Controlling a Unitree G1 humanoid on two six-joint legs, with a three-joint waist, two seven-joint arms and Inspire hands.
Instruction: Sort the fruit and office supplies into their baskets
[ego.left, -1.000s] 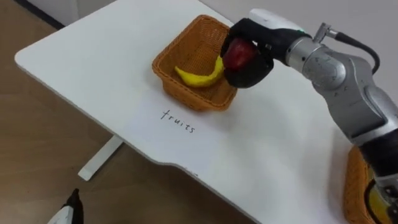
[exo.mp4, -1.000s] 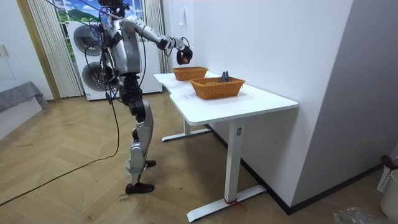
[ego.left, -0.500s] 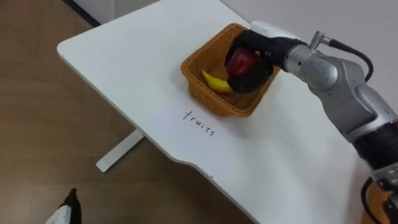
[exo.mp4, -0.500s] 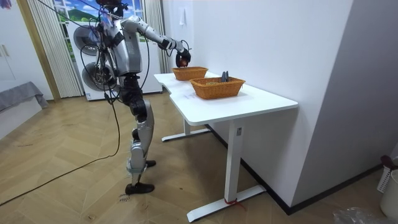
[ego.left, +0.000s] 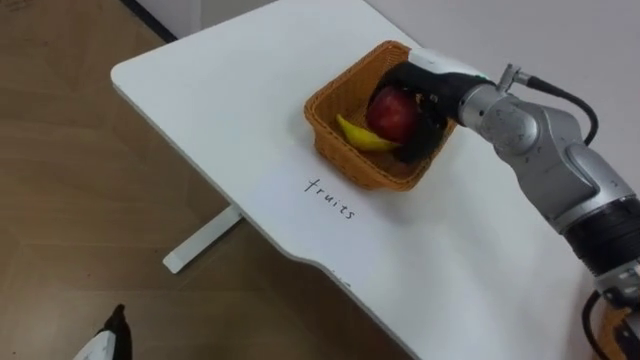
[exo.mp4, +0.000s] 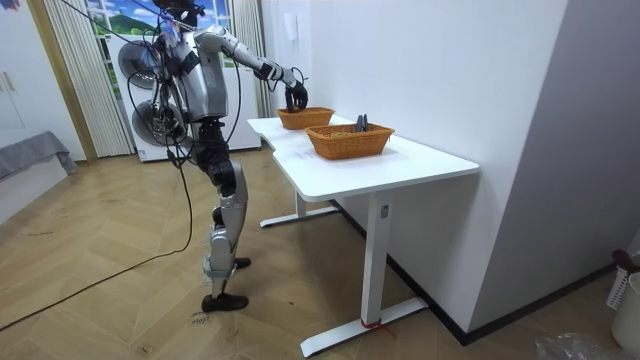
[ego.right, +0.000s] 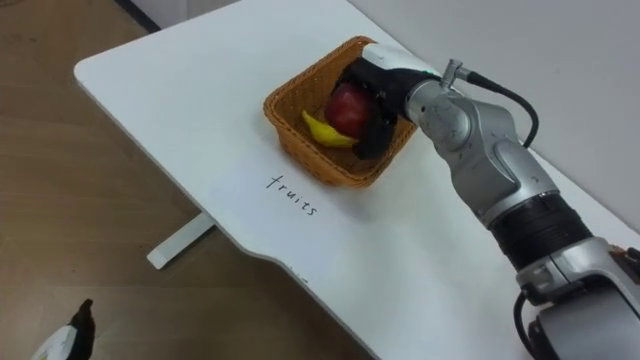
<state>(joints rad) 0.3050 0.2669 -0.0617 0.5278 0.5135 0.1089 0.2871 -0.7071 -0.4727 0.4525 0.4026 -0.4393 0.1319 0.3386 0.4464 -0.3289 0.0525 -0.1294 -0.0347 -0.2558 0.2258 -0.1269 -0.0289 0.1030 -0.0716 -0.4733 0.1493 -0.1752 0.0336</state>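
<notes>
Right hand (ego.left: 432, 118) clasps the apple (ego.left: 392, 113) inside the fruit basket (ego.left: 335, 150).
Firm, smooth, bruisable: probably best gripped round its middle.

Silver-grey right arm (ego.left: 545, 155), black right hand (ego.left: 430, 98), thin black cable (ego.left: 560, 88)

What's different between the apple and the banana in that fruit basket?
The apple is red and round; the banana is yellow, long and curved. The right hand curls around the apple, while the banana lies loose in the basket. Both are fruit inside the same basket.
</notes>
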